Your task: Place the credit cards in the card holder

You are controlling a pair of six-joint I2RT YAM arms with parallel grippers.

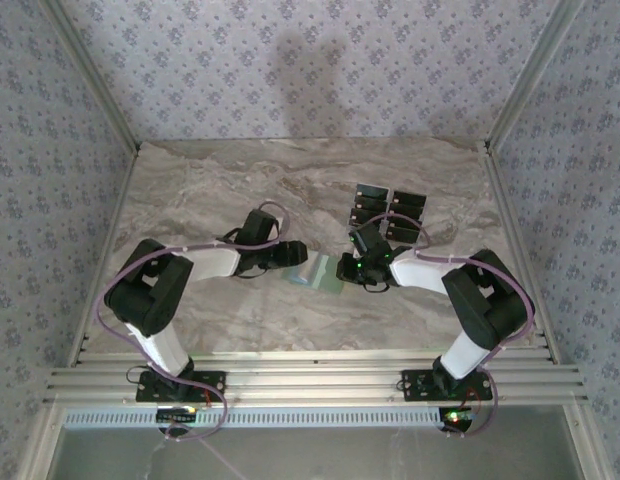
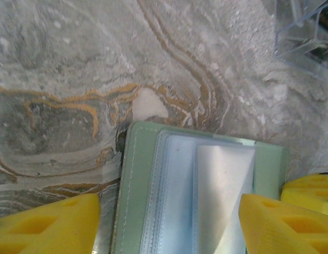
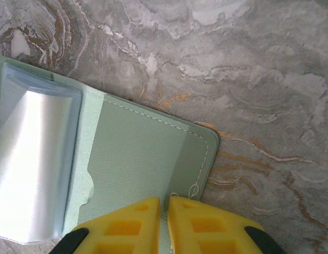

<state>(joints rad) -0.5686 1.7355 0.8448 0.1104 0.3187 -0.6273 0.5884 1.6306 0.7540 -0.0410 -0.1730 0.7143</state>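
Holding card holder [image 1: 317, 273] open | left gripper [image 2: 169, 203] wide astride, right gripper [image 3: 164, 205] closed, pressing flap | credit cards [image 1: 392, 212] not yet in

table [image 1: 190, 180]: grey marble | card holder [image 1: 318, 272]: open, mid-table | credit cards [image 1: 390, 212]: grouped beyond it

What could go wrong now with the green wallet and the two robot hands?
The right gripper pinches just the wallet's thin edge, so it might slip free. The left gripper stands open around the wallet; closing could squash its clear sleeves. The black cards lie close by the right arm, and a swing might scatter them.
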